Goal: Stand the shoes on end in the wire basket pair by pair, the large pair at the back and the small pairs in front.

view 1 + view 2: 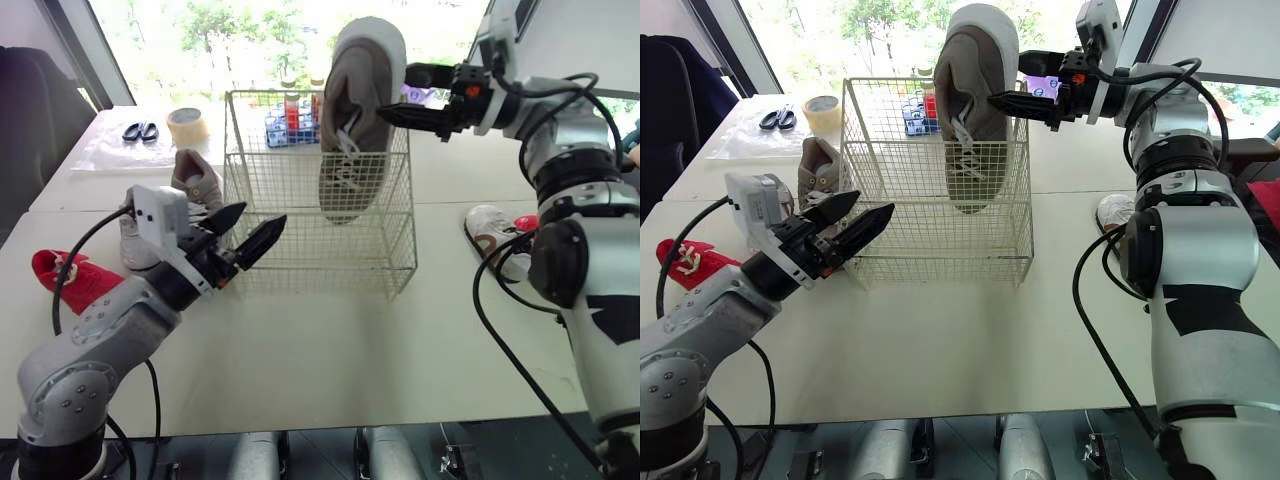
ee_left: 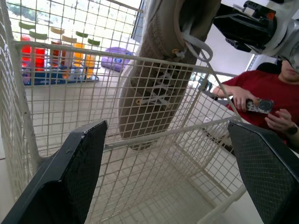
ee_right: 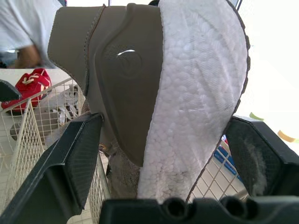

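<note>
Closest to me, the left gripper (image 1: pixel 258 222) hovers well above the tabletop (image 1: pixel 330 350), its fingers spread apart and empty, just beside the front left corner of the wire basket (image 1: pixel 310 245). Above the basket, the right gripper (image 1: pixel 395 92) has its fingers open around the heel of a large taupe shoe (image 1: pixel 355 130), which stands toe down. Its heel stands above the rim and its toe is inside the wires, resting on the bottom. The matching taupe shoe (image 1: pixel 197 180) lies on the tabletop left of the basket. A small red shoe (image 1: pixel 70 275) sits farther left, and a small white shoe (image 1: pixel 492 230) lies on the right. A person in red (image 2: pixel 261 93) sits beyond.
</note>
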`<state>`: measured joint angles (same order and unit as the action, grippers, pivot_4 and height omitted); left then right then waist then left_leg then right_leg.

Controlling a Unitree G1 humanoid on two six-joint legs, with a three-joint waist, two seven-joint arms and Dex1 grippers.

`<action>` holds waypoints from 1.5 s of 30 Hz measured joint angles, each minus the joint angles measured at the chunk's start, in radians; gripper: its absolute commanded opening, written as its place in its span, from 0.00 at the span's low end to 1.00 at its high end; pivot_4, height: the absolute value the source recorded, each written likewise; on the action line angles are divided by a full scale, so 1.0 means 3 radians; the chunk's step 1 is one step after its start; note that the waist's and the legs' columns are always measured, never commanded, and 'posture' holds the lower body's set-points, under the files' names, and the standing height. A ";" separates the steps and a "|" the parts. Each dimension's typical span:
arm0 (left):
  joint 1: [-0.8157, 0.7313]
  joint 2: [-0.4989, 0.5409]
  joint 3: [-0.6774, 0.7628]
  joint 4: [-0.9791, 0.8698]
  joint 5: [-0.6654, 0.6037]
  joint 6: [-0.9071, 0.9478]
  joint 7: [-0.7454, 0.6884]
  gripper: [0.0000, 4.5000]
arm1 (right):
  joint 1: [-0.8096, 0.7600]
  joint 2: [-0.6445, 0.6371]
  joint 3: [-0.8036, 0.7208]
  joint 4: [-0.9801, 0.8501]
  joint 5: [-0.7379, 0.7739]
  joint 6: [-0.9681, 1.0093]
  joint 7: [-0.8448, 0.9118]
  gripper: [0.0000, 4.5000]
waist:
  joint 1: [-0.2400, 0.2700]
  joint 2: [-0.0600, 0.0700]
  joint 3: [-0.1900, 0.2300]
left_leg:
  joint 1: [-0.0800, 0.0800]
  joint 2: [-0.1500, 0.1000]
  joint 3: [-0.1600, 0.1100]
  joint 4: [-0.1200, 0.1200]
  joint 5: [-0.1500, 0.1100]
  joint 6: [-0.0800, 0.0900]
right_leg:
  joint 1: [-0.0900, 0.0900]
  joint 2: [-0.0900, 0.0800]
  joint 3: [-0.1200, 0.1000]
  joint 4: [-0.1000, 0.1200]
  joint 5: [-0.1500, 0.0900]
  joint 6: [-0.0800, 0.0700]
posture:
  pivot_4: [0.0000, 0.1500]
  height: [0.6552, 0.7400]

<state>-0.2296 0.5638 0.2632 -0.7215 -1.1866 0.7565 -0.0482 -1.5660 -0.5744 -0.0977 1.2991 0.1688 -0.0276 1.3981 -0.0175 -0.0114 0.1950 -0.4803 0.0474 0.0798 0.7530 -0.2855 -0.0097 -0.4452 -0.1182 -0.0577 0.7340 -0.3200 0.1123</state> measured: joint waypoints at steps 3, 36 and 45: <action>0.0000 0.0010 -0.0009 0.0030 -0.0004 0.0000 -0.0024 0.94 | -0.0001 -0.0086 -0.0038 -0.0003 0.0000 -0.0002 0.0000 0.98 | 0.0007 0.0000 0.0000 | 0.0000 0.0000 0.0000 0.0001 0.0000 0.0000 | 0.0001 0.0000 0.0000 0.0000 0.0000 0.0000 | 1.00 0.15; -0.2996 0.1286 -0.1032 0.4250 0.1253 0.1356 -0.0709 0.97 | 0.2331 -0.1470 0.0104 -0.5647 0.1793 0.3424 -0.0049 0.99 | 0.0021 -0.0016 0.0002 | 0.0001 -0.0001 0.0002 -0.0002 0.0000 0.0001 | 0.0000 0.0004 -0.0007 -0.0001 0.0000 0.0003 | 1.00 0.15; -0.3542 0.0740 -0.1305 0.5637 0.2402 0.0731 -0.1477 0.97 | 0.2833 -0.1492 -0.0134 -0.5911 0.1989 0.3429 -0.0557 0.99 | 0.0024 -0.0023 0.0003 | 0.0000 0.0000 0.0007 -0.0001 0.0000 0.0001 | -0.0002 0.0002 -0.0006 -0.0001 0.0000 0.0003 | 1.00 0.15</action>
<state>-1.2923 0.7859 -0.1284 0.9697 -0.4659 0.9758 -0.4914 -0.7160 -1.0221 -0.1380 -0.4743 0.7654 1.0012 1.2310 -0.0102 -0.0183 0.1960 -0.4804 0.0476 0.0817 0.7527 -0.2855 -0.0095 -0.4458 -0.1176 -0.0595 0.7336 -0.3200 0.1133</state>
